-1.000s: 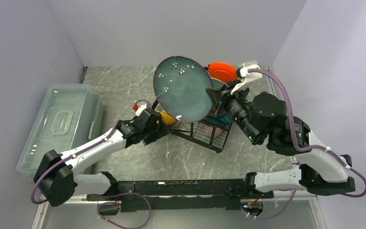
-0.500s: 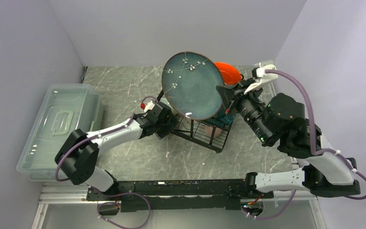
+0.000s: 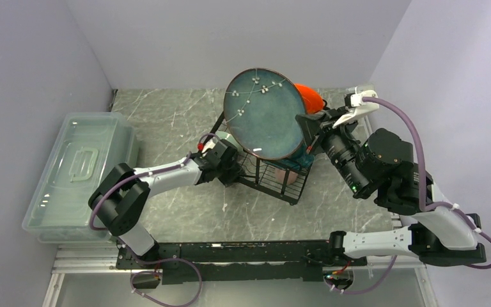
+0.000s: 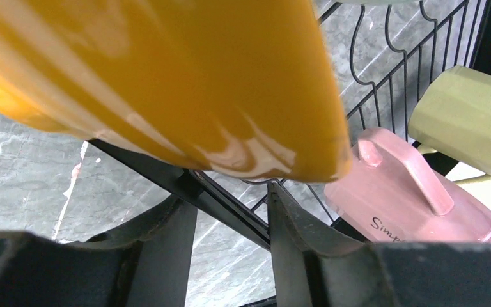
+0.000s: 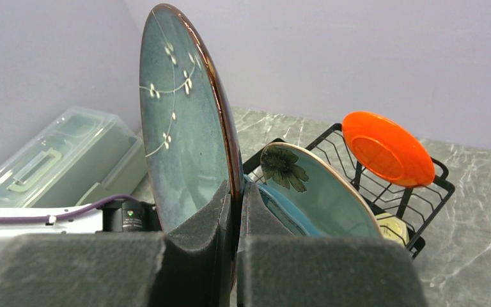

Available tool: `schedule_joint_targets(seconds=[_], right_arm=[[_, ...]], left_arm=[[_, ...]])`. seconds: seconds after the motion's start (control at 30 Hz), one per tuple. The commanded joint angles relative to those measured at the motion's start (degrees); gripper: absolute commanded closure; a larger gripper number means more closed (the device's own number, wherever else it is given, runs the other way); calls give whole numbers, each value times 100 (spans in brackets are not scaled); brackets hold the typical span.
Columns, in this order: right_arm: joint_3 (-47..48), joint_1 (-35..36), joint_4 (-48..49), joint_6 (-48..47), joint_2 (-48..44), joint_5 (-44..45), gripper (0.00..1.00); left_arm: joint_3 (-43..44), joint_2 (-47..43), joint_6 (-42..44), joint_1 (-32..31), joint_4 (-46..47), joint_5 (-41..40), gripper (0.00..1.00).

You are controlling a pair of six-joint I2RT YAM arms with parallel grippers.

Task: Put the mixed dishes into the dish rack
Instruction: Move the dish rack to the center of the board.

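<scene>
While large teal plate [image 3: 265,115] hides much of dish rack [image 3: 275,182], right end effector [image 5: 236,192] clamps plate rim; left end effector [image 4: 230,204] state unclear.

Yellow bowl [image 4: 166,83] blurred and cut off by the top edge, lettering on the pink mug [image 4: 415,204] partly hidden, black rack [image 3: 275,180] largely covered by the large teal plate [image 3: 265,115], base of the second plate [image 5: 319,198] hidden behind the right hand [image 5: 235,188]

Lidded bin [image 3: 80,176] sits left of the dish rack [image 3: 281,182].
</scene>
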Motion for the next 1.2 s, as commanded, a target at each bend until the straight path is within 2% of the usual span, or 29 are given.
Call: schedule_joint_targets(seconds=[0.0,0.33,0.6,0.9,1.17], right_arm=[[93,11,1240,96,-250,121,100],[139,12,1296,-63,-221,249,100],[257,11,1344,-243,-142,299,100],[318,12,1372,-371,-183,414,100],[473,12,1447,-728,-219,537,100]], left_arm=[[161,-23,36,-55,455,113,58],[273,-324,696,-8,-16,-45,86],[274,-693,1398,525,-411,226,100],[190,-852,2167,1267,-650,744,100],[348,-851,3163,2197,-1071,1337,100]])
